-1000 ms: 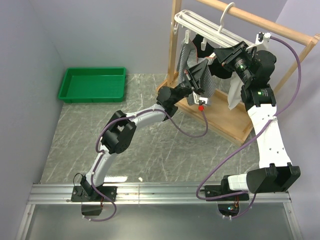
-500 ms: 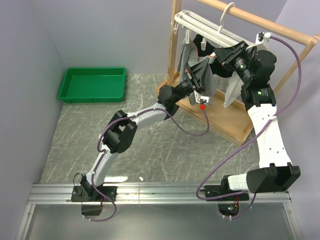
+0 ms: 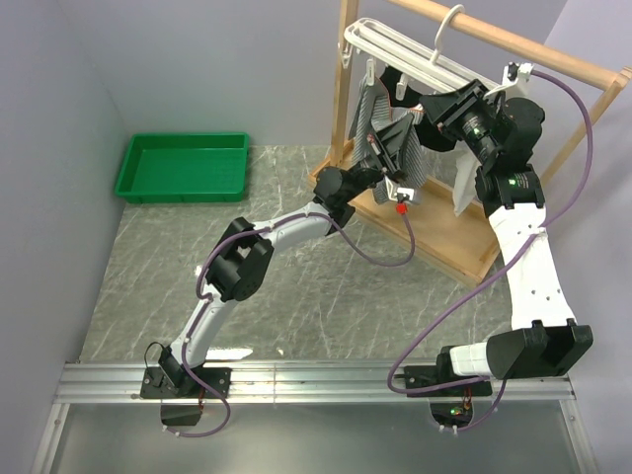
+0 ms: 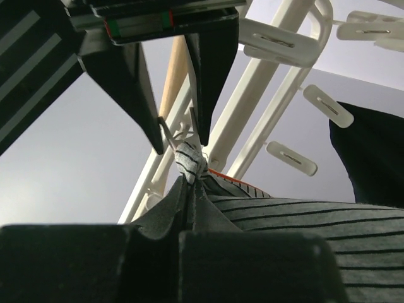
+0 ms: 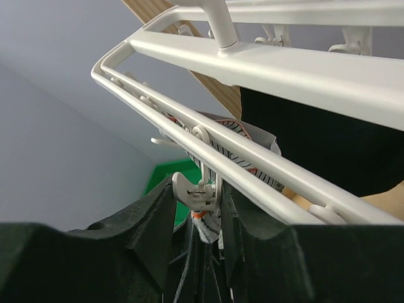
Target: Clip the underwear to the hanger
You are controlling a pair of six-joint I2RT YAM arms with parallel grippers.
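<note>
DRYING FRAME, TWO ARMS: Both arms meet at the hanger (image 5: 303, 69), which hangs from the wooden rack (image 3: 464, 242) over the far right corner of the counter (image 3: 296, 306). The left tool (image 4: 188, 189) is closed on a bunched edge of the underwear (image 4: 303, 221) and lifts a small peak of striped cloth to the frame's bars. The rest of the garment drapes below, clear of the counter. The right tool (image 5: 199, 201) is opening around one dangling clip (image 5: 192, 186), apparently easing its squeeze so the clip can close, though the clip's mouth is too hidden to show how wide it gapes. The cloth peak sits just beneath that clip.

The step in hand appears to be letting the clip close on the cloth. To do it well, the left arm should probably hold the peak straight up between the clip's halves, deep enough for a firm bite. The right arm would meanwhile ease its squeeze evenly so the hanging frame does not swing. The right should likely release first, and the left only once the clip grips, since thin cloth may slip from a shallow bite. A black garment (image 4: 372, 151) hangs just beside and is best kept out of the clip.
</note>
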